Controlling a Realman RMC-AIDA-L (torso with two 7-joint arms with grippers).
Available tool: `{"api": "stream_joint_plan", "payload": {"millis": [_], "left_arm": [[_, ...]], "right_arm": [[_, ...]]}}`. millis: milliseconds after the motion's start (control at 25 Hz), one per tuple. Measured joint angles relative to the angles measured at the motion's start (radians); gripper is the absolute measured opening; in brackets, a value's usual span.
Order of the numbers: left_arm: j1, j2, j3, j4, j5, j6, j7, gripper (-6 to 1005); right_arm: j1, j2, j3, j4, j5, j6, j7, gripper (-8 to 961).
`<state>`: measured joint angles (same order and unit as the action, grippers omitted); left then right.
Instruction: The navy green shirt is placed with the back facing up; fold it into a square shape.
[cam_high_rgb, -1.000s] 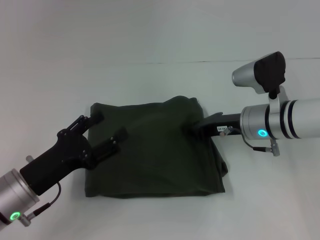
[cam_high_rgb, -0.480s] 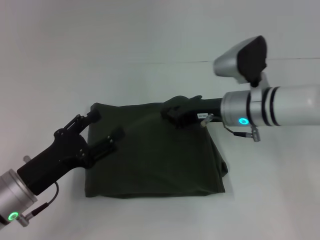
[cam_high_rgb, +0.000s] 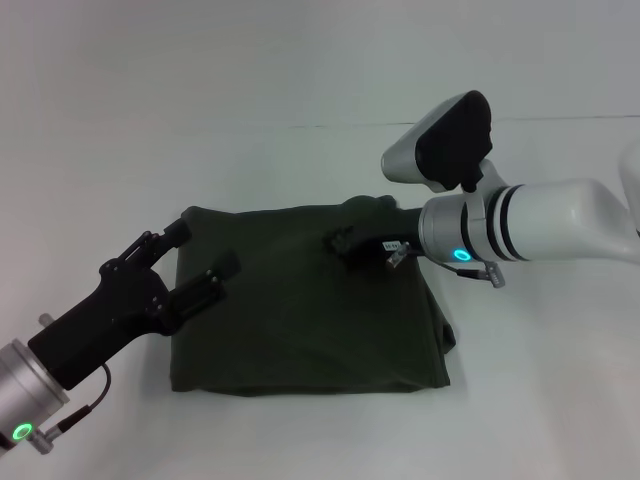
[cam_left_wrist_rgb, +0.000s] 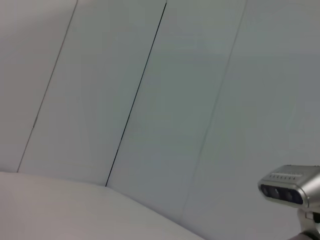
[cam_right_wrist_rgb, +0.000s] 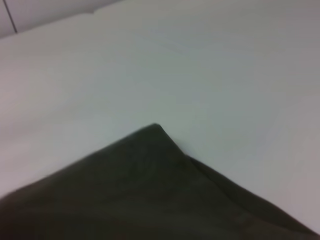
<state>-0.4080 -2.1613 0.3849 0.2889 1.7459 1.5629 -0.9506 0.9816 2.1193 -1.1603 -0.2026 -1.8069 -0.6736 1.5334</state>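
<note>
The navy green shirt (cam_high_rgb: 300, 310) lies on the white table (cam_high_rgb: 530, 400) as a roughly square folded pad, plain side showing. Its back right edge bulges up slightly beside my right arm. My left gripper (cam_high_rgb: 195, 256) is open and empty, its fingers (cam_high_rgb: 222, 268) spread well above the shirt's left edge. My right gripper (cam_high_rgb: 342, 243) reaches in from the right and is low over the back middle of the shirt. The right wrist view shows one corner of the shirt (cam_right_wrist_rgb: 130, 185) on the table. The left wrist view shows no shirt.
Loose layers of the shirt stick out along its right edge (cam_high_rgb: 447, 335). The table's back edge meets a pale wall (cam_high_rgb: 300, 60). The left wrist view shows wall panels and the right arm's wrist camera (cam_left_wrist_rgb: 290, 187).
My right arm has swung left and inward over the shirt's back edge, and the cloth there is still raised. My left gripper has drawn back slightly to the left, still open.
</note>
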Motion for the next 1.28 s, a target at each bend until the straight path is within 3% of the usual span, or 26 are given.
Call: {"api": "stream_joint_plan", "payload": {"millis": [400,640,920,1120,1280], "left_arm": [[-0.003,0.0,0.003,-0.002,0.001,-0.001,0.0,903],[-0.008,0.0,0.006,-0.002,0.001,0.001,0.0,903],[-0.007,-0.002,-0.003,-0.003,0.001,0.002,0.0,903],[-0.001,-0.002,-0.039,-0.001,0.0,-0.003,0.006,903],[0.0,-0.001,-0.049,0.001,0.0,-0.008,0.007,903]], "right_arm": [[-0.039,-0.01,-0.016,0.024,-0.006,-0.006,0.033,-1],[-0.062,-0.01,-0.017,-0.034,-0.001,-0.022,0.027,-1],[-0.11,-0.017,-0.018,-0.161,0.041,-0.192,0.018,-1],[-0.142,-0.02,-0.019,-0.178,0.037,-0.333,-0.008,-1],[-0.163,-0.021,-0.048,-0.171,0.029,-0.363,-0.018,-1]]}}
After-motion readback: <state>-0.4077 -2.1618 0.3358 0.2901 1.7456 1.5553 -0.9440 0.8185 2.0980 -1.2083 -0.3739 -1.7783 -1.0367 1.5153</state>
